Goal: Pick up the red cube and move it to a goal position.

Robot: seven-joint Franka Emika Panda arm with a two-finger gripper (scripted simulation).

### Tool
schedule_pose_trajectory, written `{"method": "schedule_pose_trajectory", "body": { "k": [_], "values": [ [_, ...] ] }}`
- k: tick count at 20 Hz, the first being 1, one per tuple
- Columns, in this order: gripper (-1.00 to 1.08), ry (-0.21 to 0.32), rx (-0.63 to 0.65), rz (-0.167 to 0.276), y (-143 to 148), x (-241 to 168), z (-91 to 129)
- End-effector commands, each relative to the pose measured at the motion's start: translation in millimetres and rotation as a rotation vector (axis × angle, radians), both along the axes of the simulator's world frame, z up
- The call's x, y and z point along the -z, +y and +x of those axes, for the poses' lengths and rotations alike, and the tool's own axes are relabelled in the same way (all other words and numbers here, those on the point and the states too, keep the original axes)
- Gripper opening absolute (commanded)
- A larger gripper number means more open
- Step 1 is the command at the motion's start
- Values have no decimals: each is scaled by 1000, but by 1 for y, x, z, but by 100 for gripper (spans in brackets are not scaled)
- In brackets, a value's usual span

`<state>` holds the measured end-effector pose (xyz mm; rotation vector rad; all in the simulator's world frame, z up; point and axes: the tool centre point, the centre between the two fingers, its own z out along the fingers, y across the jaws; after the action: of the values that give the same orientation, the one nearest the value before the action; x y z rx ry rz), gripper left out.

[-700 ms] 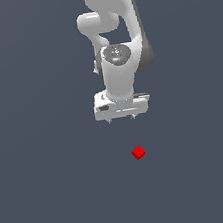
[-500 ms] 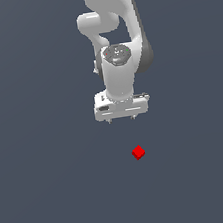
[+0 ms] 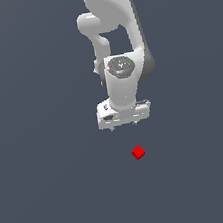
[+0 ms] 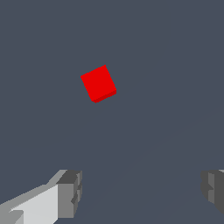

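Observation:
The red cube [image 3: 138,153] is tiny and bright red and lies on the dark grey floor, turned at an angle. The white gripper [image 3: 123,125] hangs above the floor, behind the cube and a little toward the exterior view's left, well apart from it. Its fingers are spread wide and hold nothing. In the wrist view the red cube [image 4: 99,83] lies ahead of the gripper [image 4: 142,192], outside the gap, and one finger [image 4: 70,192] and the other finger [image 4: 213,188] stand far apart.
The white arm [image 3: 119,46] rises from the gripper toward the top of the exterior view. The plain dark grey floor [image 3: 55,192] surrounds the cube.
The gripper has moved slightly toward the exterior view's bottom. The cube has not moved.

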<state>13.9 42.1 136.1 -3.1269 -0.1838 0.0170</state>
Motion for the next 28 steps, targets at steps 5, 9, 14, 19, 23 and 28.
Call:
{"method": "schedule_pose_trajectory", "body": {
  "k": [5, 9, 14, 19, 23, 28],
  "values": [
    [100, -3, -120, -1, 10, 34, 24],
    [100, -6, -214, -2, 20, 60, 43],
    [100, -10, -313, -4, 33, 87, 62],
    [100, -12, -379, -5, 43, 104, 74],
    [100, -13, -411, -6, 48, 112, 79],
    [100, -13, -427, -6, 50, 116, 82]
  ]
}}
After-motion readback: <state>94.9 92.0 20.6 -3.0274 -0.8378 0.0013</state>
